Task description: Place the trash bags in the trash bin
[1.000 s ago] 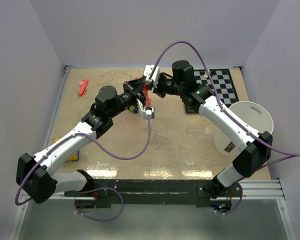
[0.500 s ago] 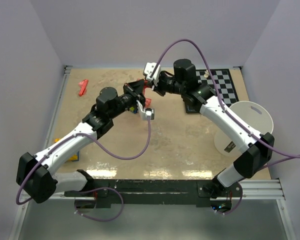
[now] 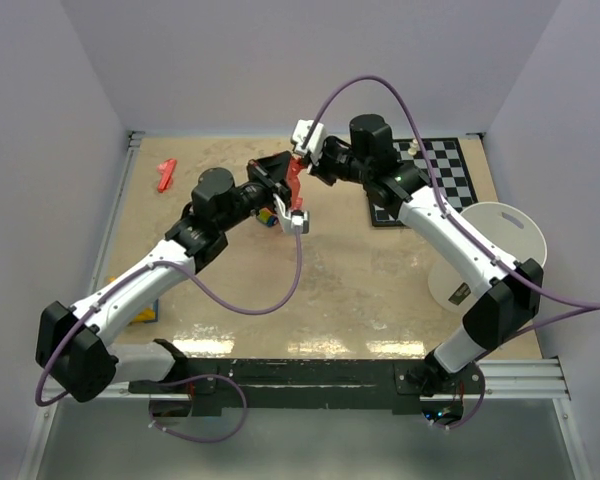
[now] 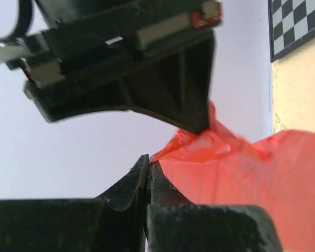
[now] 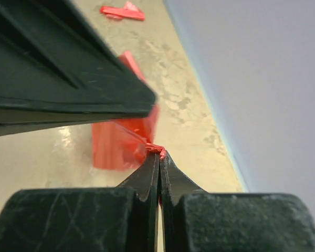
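Task barely begun. Bin (image 3: 500, 238) stands at right of the top view, mouth up, nothing red in it.

Bag (image 4: 241, 178) is up off the table at upper centre of the top view, well apart from the bin, a small crumpled red bundle between the two arms' tips.

Left gripper (image 4: 147, 165): jaws pressed together, red film coming out from the tip toward lower right of its own view. Looks like a pinch on a bag edge.

Right gripper (image 5: 159, 156): jaws together too, a red crumple nipped at the very tip, the rest of the bag hanging beyond, centre-left of that view.

Left to do, by my reading: open the bag out and get it over to the bin and in.

Loose red scrap (image 3: 165, 174) at upper left, untouched.
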You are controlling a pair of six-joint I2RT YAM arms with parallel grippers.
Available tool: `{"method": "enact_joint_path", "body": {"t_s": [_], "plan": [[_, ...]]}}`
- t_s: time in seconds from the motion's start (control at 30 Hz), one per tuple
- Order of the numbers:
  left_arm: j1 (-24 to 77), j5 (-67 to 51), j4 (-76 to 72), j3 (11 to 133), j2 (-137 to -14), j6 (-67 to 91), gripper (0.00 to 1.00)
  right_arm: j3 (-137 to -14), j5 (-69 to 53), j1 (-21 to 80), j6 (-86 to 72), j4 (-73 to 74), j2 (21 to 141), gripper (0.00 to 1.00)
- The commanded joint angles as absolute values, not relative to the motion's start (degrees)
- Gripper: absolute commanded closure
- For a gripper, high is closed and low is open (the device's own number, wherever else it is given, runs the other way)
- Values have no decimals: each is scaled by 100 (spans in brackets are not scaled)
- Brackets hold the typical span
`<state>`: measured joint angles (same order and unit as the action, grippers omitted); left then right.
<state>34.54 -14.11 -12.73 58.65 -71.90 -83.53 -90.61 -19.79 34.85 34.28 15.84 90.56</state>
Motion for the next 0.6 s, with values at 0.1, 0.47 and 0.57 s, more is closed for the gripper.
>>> {"method": "enact_joint_path", "body": {"t_s": [0.1, 0.47, 0.57], "plan": [[3428, -1345, -1108, 6232, -7594, -8306, 100, -9799, -3315, 3525, 2805, 1444, 8745, 100], [3578, -1336, -1556, 6626, -7690, -8209, 100, -9236, -3213, 3463, 3427, 2064, 8781, 100], [3507, -1257, -1460, 6426, -7691, -8200, 100, -9623, -3778, 3463, 3201, 1952, 8701, 100]]}}
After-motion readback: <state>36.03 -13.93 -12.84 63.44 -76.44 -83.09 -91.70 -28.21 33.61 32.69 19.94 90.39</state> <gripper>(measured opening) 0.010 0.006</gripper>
